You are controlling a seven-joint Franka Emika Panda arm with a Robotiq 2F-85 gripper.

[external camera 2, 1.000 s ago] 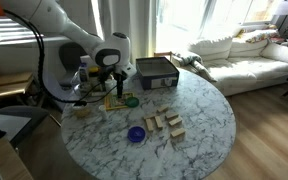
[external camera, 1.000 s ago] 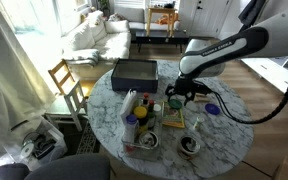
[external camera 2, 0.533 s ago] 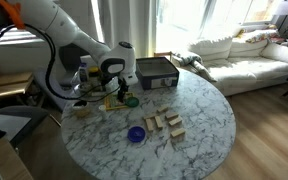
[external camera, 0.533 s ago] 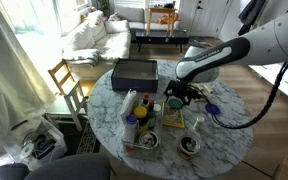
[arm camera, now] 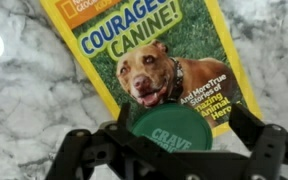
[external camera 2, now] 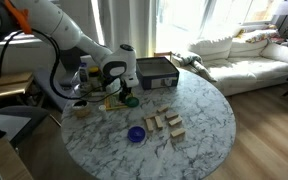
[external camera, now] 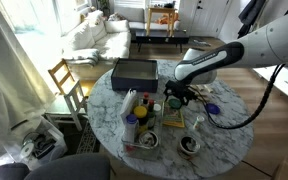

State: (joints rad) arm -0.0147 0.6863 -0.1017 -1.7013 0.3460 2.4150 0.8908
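Observation:
My gripper (arm camera: 169,150) is open and hangs just above a round dark green lid (arm camera: 172,128) printed "CRAVE". Its two black fingers stand either side of the lid without touching it. The lid lies on the lower edge of a yellow-bordered book (arm camera: 149,50) with a dog on the cover, flat on the round marble table (arm camera: 24,100). In both exterior views the gripper (external camera: 176,97) (external camera 2: 122,92) is low over the table, with the green lid (external camera 2: 131,101) and the book (external camera 2: 115,103) under it.
A black box (external camera: 134,72) (external camera 2: 156,71) stands at the table's far side. A blue disc (external camera 2: 136,133), several wooden blocks (external camera 2: 165,123), bottles (external camera: 132,106) and bowls (external camera: 189,146) share the table. A wooden chair (external camera: 66,80) stands beside it.
The arm has shifted slightly and come down closer to the table over the green lid. The gripper stays open; nothing on the table has moved.

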